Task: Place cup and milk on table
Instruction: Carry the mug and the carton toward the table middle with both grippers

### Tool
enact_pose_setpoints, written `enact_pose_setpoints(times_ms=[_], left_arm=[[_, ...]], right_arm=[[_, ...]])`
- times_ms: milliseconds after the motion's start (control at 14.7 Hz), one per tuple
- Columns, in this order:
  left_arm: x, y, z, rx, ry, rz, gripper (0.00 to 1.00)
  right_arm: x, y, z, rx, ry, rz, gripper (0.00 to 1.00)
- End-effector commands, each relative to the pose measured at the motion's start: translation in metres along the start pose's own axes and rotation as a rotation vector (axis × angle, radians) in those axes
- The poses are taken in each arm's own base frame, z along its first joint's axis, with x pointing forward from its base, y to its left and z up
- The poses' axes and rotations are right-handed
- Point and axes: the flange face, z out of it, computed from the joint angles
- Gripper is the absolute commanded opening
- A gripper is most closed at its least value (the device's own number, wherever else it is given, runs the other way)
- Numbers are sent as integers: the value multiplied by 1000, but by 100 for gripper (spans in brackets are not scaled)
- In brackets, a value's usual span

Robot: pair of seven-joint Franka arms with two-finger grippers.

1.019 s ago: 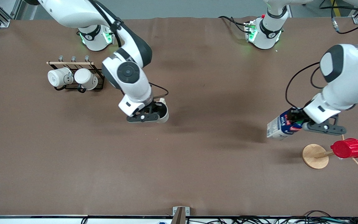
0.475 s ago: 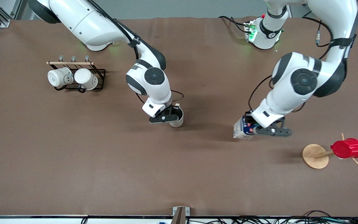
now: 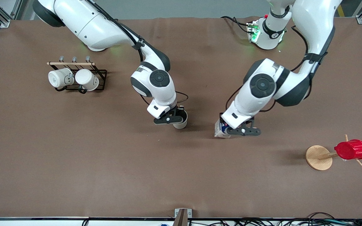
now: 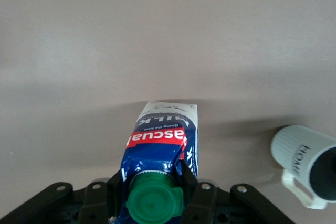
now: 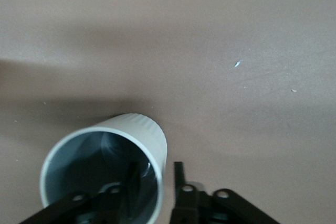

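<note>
Near the middle of the counter (image 3: 74, 157), the left pincer (image 3: 235, 130) is clamping the milk (image 3: 220, 130) upright by its top, while the right pincer (image 3: 177, 118) is straddling the cup's (image 3: 181, 123) rim, its grip unclear.

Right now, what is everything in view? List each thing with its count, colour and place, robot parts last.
cup: 1, off-white with grey inside, mid-table, at the right hand.
milk: 1, blue-and-white carton with green cap, mid-table beside the cup, in the left hand.
white mugs: 2, on a black rack toward the right arm's end.
red cup: 1, on a wooden stand toward the left arm's end.
table: 1, brown.
left hand: 1, black, shut on the milk.
right hand: 1, black, one finger inside the cup's rim, one outside.
</note>
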Motion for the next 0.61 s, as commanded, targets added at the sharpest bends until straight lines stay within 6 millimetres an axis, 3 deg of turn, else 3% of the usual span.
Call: enact_pose_setpoints(times_ms=[0, 136, 204, 340, 543], left_arm=[[4, 27, -15, -31, 12, -29, 1], [3, 48, -12, -60, 5, -56, 1], [-4, 60, -8, -65, -3, -43, 1], [-20, 87, 4, -65, -24, -14, 1], [-27, 97, 10, -43, -13, 5, 1]], right_arm=[[12, -3, -21, -1, 44, 13, 100], [20, 5, -58, -29, 68, 30, 100], [28, 19, -85, -65, 80, 54, 100], [49, 65, -144, -140, 111, 120, 100], [67, 129, -221, -201, 169, 233, 100]])
